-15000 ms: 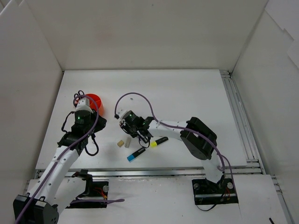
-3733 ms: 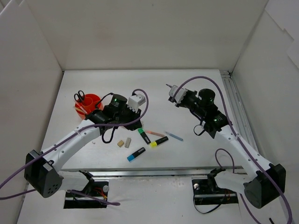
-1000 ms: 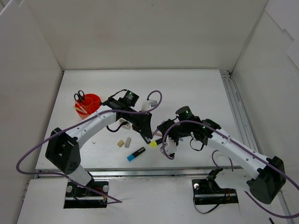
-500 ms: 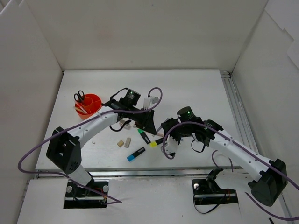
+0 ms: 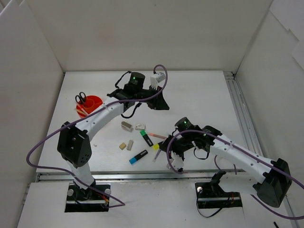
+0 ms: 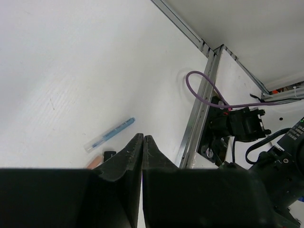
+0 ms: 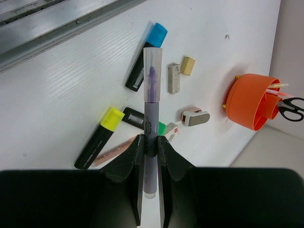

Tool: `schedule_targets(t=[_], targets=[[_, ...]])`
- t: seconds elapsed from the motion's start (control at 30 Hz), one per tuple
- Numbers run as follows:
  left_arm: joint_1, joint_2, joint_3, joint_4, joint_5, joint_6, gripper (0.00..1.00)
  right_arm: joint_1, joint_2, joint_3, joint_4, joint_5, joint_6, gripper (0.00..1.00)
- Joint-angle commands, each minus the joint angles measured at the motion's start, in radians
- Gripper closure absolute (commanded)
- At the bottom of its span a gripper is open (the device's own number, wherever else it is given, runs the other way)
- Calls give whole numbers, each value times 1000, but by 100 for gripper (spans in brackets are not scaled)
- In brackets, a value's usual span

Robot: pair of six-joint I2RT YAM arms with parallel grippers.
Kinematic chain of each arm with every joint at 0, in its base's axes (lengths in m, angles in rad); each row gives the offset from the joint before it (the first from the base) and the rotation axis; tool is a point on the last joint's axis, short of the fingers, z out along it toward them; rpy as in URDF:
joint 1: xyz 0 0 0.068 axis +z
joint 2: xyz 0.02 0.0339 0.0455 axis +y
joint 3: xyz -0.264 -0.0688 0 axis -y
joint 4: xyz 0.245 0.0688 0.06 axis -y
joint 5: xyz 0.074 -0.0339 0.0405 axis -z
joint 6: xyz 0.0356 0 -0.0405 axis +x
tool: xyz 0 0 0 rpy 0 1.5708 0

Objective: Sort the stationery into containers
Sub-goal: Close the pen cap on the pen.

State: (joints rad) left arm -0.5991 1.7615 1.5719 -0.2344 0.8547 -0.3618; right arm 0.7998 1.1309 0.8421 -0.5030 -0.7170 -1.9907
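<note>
Two tools, one of them loaded: my right tool (image 7: 151, 140) is pinched tight on a lilac pen (image 7: 152, 95), gripped low on the barrel with the clear cap pointing away. It is over the clutter near the worktop's (image 5: 199, 95) six o'clock. My left tool (image 6: 143, 137) is closed on nothing, up towards twelve o'clock.

The orange-red holder (image 5: 90, 105) sits at about ten o'clock from the pen, with scissors (image 5: 80, 98) already standing in it. I'd raise the pen straight up first, since the yellow highlighter (image 7: 99, 137), green highlighter (image 7: 142, 118) and blue highlighter (image 7: 145, 59) lie right beneath it. Then I'd carry it across, tip it upright, and let go only once its end is inside a free compartment, clear of the scissor handles. The left arm lies across that route, so I'd move it aside or go over it.

The worktop is white and matte, probably smooth enough for a dropped pen to roll. White walls (image 5: 142, 38) close three sides, and a metal rail (image 5: 240, 118) runs at three o'clock.
</note>
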Motion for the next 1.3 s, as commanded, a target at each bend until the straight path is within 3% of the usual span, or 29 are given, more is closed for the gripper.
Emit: schedule_targets(t=[0.0,0.1,0.17,0.2,0.23,0.27,0.3,0.37,0.4,0.47,0.5,0.53,0.57,0.63,0.67,0.77,0.9,1.0,1.27], targets=[[-1,-53,33,87,-3,12,100,-1,7,29,-8,-68,-1,100],[-1,-100,-9,60,-60,41,100,-25,3,46,29,-116,131,100],[9,-157,-45,63,-118,46,70,-72,7,64,110,-192,223,100],[9,-180,-62,67,-138,47,50,-83,19,75,150,-197,357,100],[22,-232,-102,76,-181,47,18,-91,30,98,217,-206,412,100],[34,-256,-124,82,-196,47,4,-121,39,112,262,-216,558,100],[35,-284,-157,86,-241,44,1,-140,64,124,291,-229,602,100],[61,-365,-191,83,-299,40,1,-190,90,169,375,-291,717,100],[61,-420,-225,80,-401,32,1,-204,114,179,417,-312,862,100],[87,-471,-262,63,-485,14,0,-244,136,172,671,-331,1083,100],[99,-526,-309,73,-524,-6,1,-260,150,129,795,-319,1312,100],[113,-554,-329,79,-528,-15,1,-267,153,111,974,-274,1389,100],[136,-577,-352,87,-528,-23,1,-281,156,98,1045,-228,1541,100],[147,-643,-404,104,-526,-46,1,-290,173,120,1104,-149,1640,100],[159,-663,-423,115,-528,-55,1,-294,187,133,1115,-121,1770,100],[159,-717,-483,162,-533,-65,1,-289,205,146,1201,-107,1912,100],[168,-749,-515,263,-557,-88,0,-235,211,153,1218,25,1986,100],[168,-741,-524,329,-542,-108,0,-226,230,185,1242,118,2147,100],[168,-711,-546,458,-536,-170,0,-180,267,206,1265,249,2244,100]])
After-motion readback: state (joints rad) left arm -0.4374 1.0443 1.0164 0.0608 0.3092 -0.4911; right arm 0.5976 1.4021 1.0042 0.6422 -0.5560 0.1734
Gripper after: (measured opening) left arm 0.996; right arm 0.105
